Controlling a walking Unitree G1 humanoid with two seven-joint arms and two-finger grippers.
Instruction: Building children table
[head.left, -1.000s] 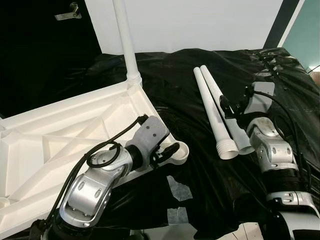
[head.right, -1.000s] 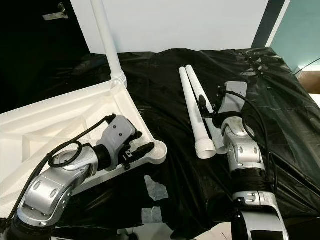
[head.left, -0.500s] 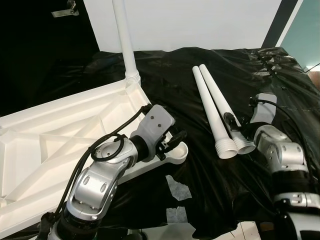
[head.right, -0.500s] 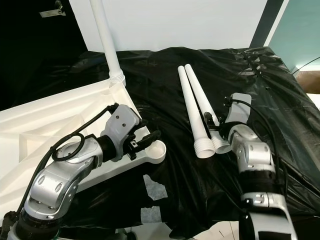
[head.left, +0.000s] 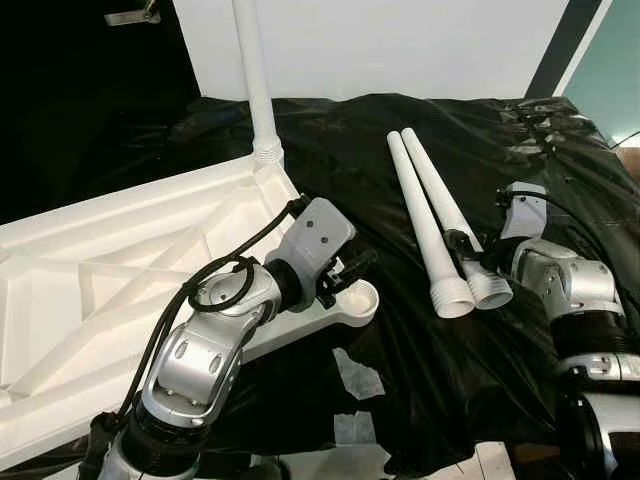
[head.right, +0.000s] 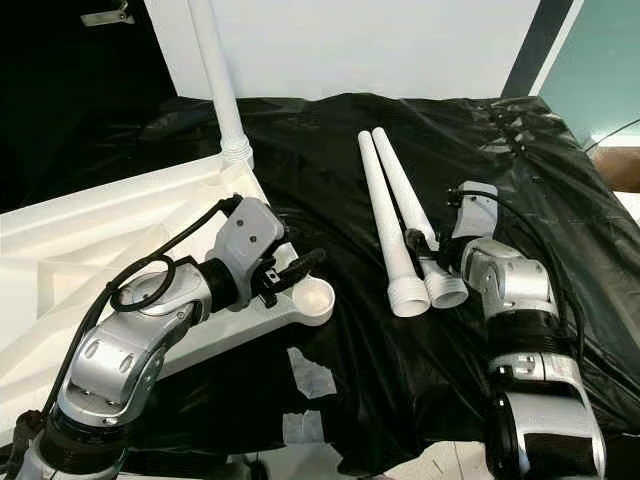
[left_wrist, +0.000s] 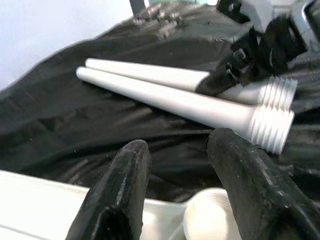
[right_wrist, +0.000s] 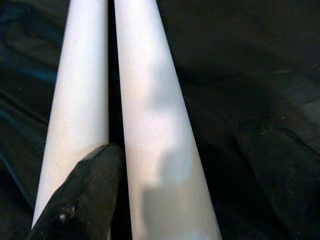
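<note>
We found the white tabletop (head.left: 120, 260) lying upside down at the left of the frame on a black sheet (head.left: 400, 360), with one leg (head.left: 253, 80) already standing in its far corner. Two loose legs (head.left: 430, 225) lay side by side at centre right. The right gripper (head.right: 420, 250) sat at their threaded ends, one finger (right_wrist: 82, 195) wedged in the seam between them, the other on the outer leg's far side; fingers spread around that leg, not visibly clamped. The left gripper (head.left: 352, 270) hovered over the near corner socket (head.left: 357, 300), fingers apart and empty. Risk, as we judged it: the tapered leg could roll or slip out, nudging its neighbour away.
</note>
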